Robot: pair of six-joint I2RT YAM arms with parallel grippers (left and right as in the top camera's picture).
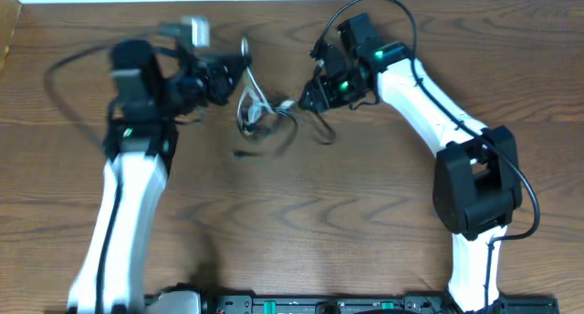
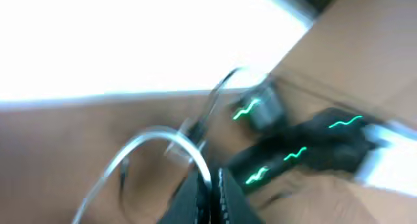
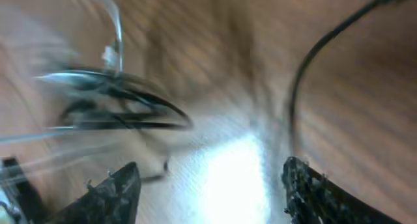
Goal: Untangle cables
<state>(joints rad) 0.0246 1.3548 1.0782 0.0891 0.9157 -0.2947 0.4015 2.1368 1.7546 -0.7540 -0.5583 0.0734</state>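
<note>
Centrally, tangled cables (image 1: 258, 113) hang above brown wood-grain table (image 1: 310, 223).

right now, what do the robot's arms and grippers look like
The left arm and right arm have white links, black joint housings and black wrists. A black wire loops off each. Green lights glow near the right gripper, whose fingers look dark and rough.

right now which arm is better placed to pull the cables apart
Left. The left hand is shut, seemingly on the white cable leading out of the tangle. The right hand stands open beside the tangle, holding nothing.
</note>
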